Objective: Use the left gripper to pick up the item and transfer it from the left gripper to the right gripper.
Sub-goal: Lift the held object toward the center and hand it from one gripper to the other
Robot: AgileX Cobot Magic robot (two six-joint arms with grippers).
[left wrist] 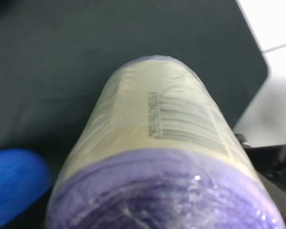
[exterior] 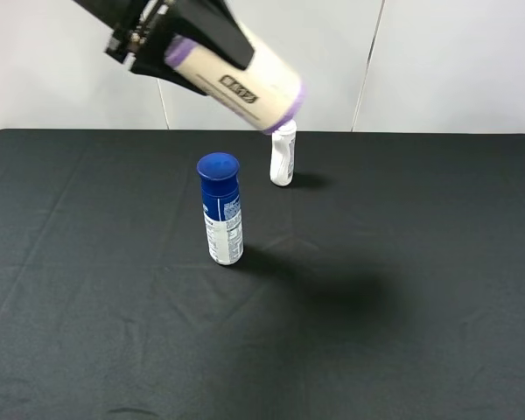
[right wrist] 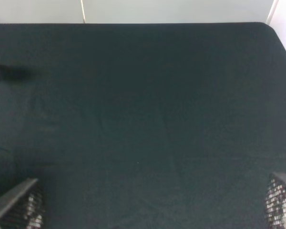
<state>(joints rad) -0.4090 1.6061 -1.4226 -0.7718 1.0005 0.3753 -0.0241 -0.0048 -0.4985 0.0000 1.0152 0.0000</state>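
The item [exterior: 236, 77] is a fat beige roll with purple ends and a small black label. My left gripper [exterior: 201, 44] is shut on it and holds it high above the table's back left, tilted down to the right. In the left wrist view the roll [left wrist: 157, 143] fills the frame with its purple end nearest the camera. My right gripper [right wrist: 152, 205] is open over bare black cloth; only its two fingertips [right wrist: 19, 205] show at the frame's lower corners. It does not show in the exterior high view.
A blue-capped spray can [exterior: 220, 208] stands on the black table [exterior: 420, 306] left of centre; its cap shows in the left wrist view [left wrist: 14, 181]. A slim white bottle [exterior: 283, 155] stands behind it near the back edge, partly hidden by the roll.
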